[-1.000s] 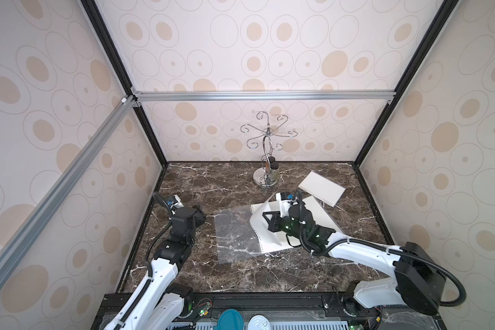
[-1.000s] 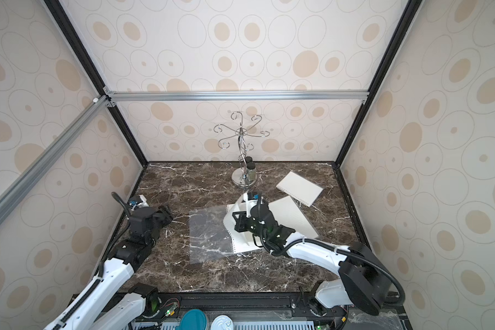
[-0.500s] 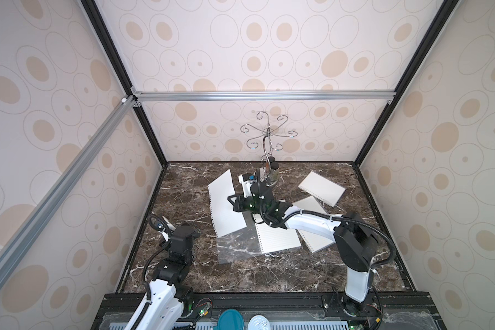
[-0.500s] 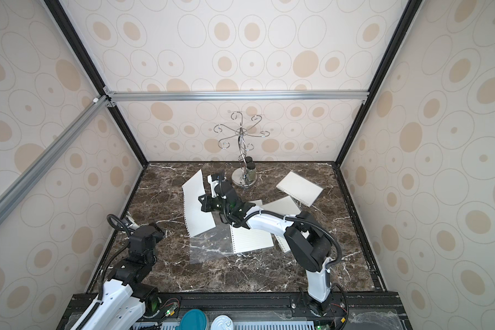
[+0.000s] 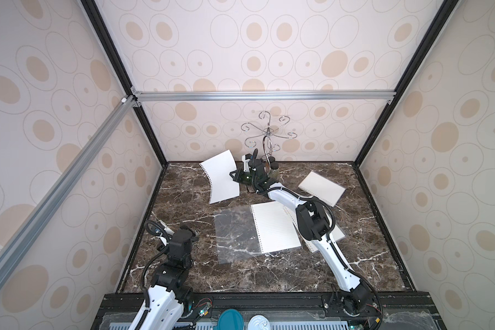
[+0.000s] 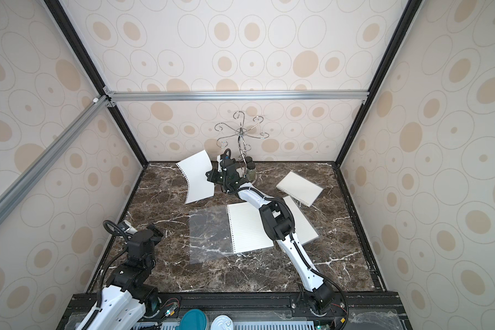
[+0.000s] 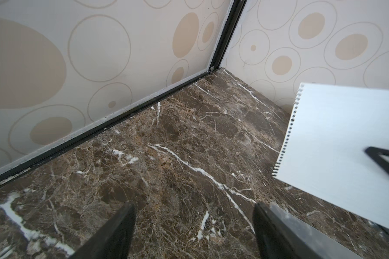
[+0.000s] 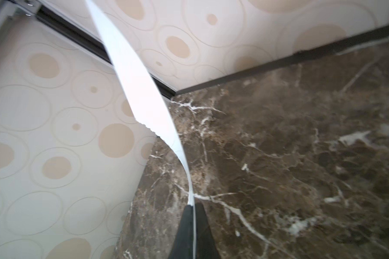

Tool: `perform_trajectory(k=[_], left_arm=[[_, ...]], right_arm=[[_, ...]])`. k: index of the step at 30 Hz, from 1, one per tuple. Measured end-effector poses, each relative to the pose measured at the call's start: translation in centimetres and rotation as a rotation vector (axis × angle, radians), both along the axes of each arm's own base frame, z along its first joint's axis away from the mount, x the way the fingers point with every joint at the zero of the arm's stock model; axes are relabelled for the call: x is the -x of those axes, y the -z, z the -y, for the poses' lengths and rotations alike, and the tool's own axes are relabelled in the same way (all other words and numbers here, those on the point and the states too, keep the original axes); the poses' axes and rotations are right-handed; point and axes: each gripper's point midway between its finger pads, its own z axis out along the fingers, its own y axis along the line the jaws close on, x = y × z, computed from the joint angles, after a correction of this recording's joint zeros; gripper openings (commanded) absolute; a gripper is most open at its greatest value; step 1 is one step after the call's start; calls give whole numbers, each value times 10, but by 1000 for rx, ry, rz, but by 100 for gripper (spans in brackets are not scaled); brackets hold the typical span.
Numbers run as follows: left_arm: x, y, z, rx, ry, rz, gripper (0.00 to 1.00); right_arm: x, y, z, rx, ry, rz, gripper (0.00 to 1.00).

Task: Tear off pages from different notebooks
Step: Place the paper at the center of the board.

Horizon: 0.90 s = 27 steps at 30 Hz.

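Observation:
My right gripper [image 5: 235,179] [image 6: 211,177] [image 8: 193,207] is shut on one edge of a white page [image 5: 222,177] [image 6: 196,177] [image 8: 142,89] and holds it curled in the air near the back left of the table. The page's punched edge [image 7: 288,136] faces left. An open lined notebook [image 5: 275,227] [image 6: 247,227] lies mid-table with its translucent cover [image 5: 235,231] folded out. A second notebook [image 5: 339,235] [image 6: 303,220] lies partly under the right arm, and a third [image 5: 322,188] [image 6: 299,188] sits at the back right. My left gripper [image 5: 190,231] [image 6: 155,228] [image 7: 193,215] is open and empty over bare marble at the front left.
A chrome hook stand [image 5: 267,134] [image 6: 242,133] with small dark jars [image 5: 273,165] at its base stands at the back, just behind the right gripper. Patterned walls close in the left, back and right sides. A teal lid [image 5: 230,320] sits on the front rail.
The right gripper has carried the page away from the open notebook, down a little and toward the back left. The left arm has drawn back to the front left and its jaws have widened.

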Motion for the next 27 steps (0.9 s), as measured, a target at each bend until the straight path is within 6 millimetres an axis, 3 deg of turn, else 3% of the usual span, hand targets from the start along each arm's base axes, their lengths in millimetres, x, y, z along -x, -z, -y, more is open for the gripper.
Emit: perform_trajectory(k=[2, 4, 12, 18, 22, 23, 27], left_arm=[[0, 0, 0, 0, 0, -2, 83], [0, 1, 0, 0, 1, -3, 83], [0, 1, 0, 1, -1, -2, 84], [0, 0, -1, 2, -2, 2, 84], [0, 0, -1, 2, -2, 2, 85], [0, 0, -1, 1, -2, 2, 85], [0, 0, -1, 1, -2, 1, 85]], right_arm=[[4, 20, 0, 23, -3, -51, 9], [9, 26, -3, 35, -11, -75, 14], [16, 7, -13, 18, -23, -59, 67], [18, -7, -7, 27, -11, -45, 83], [28, -20, 10, 77, 21, -37, 94], [32, -26, 17, 93, 35, -32, 100], [44, -62, 38, 132, 72, 28, 100]])
